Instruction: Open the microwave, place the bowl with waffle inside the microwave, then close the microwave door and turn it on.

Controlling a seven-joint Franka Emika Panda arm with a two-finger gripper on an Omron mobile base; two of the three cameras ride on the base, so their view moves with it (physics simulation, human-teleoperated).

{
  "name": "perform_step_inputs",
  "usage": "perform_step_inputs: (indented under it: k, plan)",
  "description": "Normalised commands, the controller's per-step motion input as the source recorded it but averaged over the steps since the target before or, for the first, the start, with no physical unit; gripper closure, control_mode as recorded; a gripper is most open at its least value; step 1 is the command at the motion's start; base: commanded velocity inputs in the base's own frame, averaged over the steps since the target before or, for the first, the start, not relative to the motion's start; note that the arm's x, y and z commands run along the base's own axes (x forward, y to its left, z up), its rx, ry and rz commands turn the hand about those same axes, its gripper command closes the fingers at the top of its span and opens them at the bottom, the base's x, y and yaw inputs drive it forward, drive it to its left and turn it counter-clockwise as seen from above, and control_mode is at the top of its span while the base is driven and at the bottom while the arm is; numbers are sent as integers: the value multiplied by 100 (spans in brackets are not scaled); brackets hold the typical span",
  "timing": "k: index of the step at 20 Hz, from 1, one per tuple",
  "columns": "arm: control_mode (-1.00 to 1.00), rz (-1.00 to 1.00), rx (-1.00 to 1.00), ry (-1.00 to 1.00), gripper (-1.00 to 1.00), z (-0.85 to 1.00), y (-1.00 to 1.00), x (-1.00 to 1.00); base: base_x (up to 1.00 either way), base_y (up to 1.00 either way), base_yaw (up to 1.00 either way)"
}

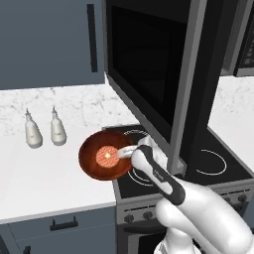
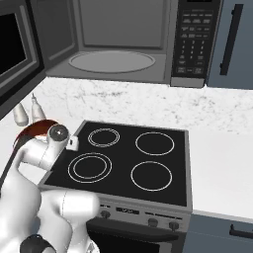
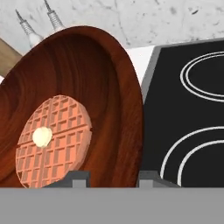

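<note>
The microwave [image 2: 123, 44] stands open above the stovetop, its grey cavity and turntable showing. Its door [image 1: 144, 64] is swung wide out to the left, over the stove's left side. The reddish-brown bowl [image 1: 94, 161] hangs tilted over the seam between counter and stove, with the waffle [image 1: 107, 157] lying in it. My gripper [image 1: 130, 151] is shut on the bowl's right rim. In the hand view the fingertips [image 3: 76, 178] straddle the rim of the bowl [image 3: 100, 78], and the waffle [image 3: 57, 135] sits left of them. The bowl's edge [image 2: 34, 127] peeks out behind my wrist.
Two pale bottles [image 1: 33, 130] [image 1: 58, 128] stand on the marble counter [image 1: 44, 173] left of the bowl. The black four-ring stovetop [image 2: 123, 158] lies below the microwave. The button panel [image 2: 192, 39] is on the microwave's right. A blue-grey cabinet door [image 1: 49, 39] is upper left.
</note>
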Motion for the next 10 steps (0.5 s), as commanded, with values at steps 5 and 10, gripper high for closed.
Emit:
perform_step_inputs:
  k: [5,10]
  plan:
    - [-100,-35,0,4,100,75,-100,-14,0,0,0]
    - [-100,-38,1,13,100,67,-100,-12,0,0,0]
